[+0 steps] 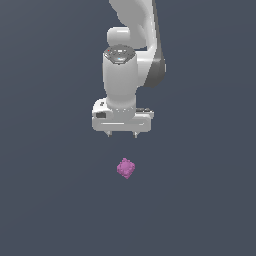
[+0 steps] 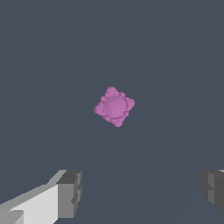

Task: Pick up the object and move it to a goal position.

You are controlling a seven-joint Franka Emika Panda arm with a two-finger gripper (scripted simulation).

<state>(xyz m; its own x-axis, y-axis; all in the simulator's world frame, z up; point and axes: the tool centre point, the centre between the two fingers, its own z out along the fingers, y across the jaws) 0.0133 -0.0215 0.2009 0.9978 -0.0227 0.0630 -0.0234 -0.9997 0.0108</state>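
The object [image 1: 126, 168] is a small magenta-pink bumpy chunk lying on the dark grey floor. It also shows in the wrist view [image 2: 114, 106], turned so a corner points toward the camera's edge. My white gripper [image 1: 121, 134] hangs above it and slightly farther back, with a clear gap to the object. The jaws stand wide open and hold nothing. In the wrist view the two grey fingertips [image 2: 70, 193] show far apart, and the gripper [image 2: 141, 190] is apart from the chunk.
The white arm [image 1: 132, 45] rises behind the gripper. The dark grey floor [image 1: 50, 200] spreads flat all around. No goal marker shows in either view.
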